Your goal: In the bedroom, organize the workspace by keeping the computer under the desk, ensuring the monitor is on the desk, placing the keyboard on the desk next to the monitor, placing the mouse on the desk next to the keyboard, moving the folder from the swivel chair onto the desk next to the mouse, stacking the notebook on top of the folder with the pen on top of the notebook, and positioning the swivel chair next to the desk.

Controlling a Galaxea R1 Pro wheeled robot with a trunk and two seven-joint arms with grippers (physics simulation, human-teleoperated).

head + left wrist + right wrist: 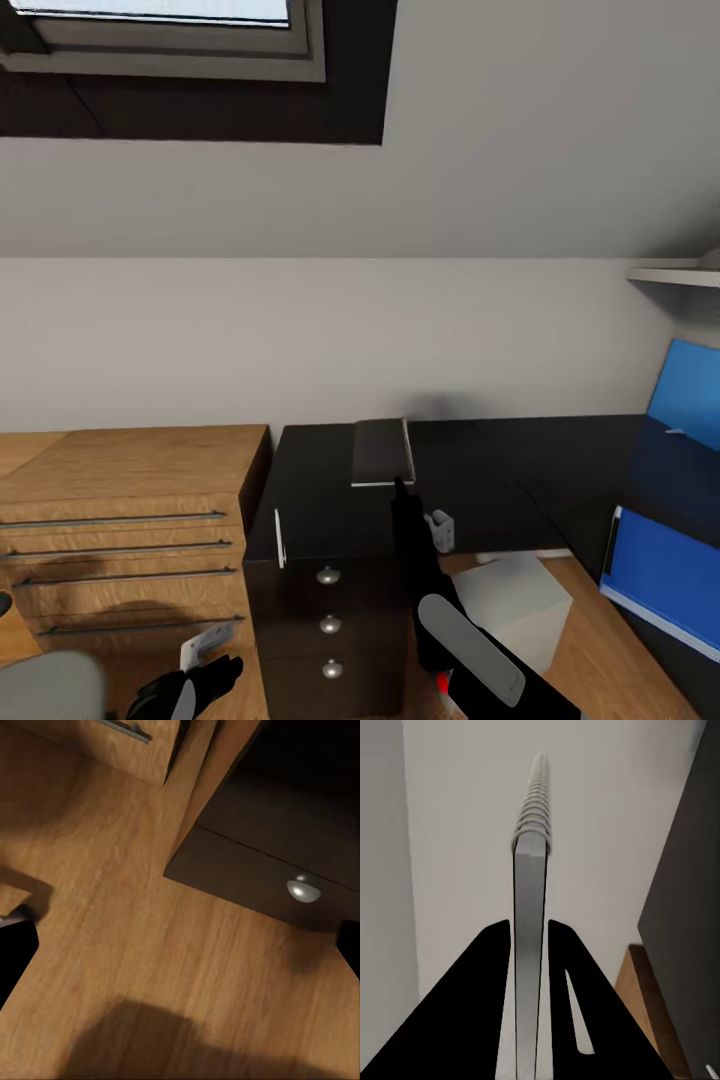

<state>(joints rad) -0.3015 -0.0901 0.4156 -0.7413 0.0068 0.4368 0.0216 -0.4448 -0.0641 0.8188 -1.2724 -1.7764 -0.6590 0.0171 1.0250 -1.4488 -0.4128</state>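
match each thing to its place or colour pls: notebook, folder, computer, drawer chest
Things:
1. notebook
2. folder
3. computer
4. drawer chest

Descriptions:
A. light wood, left of the desk
B. clamped between the right gripper's fingers
C. bright blue, at the head view's right edge
D. light grey, on the floor under the desk

Pairs: 1-B, 2-C, 3-D, 4-A
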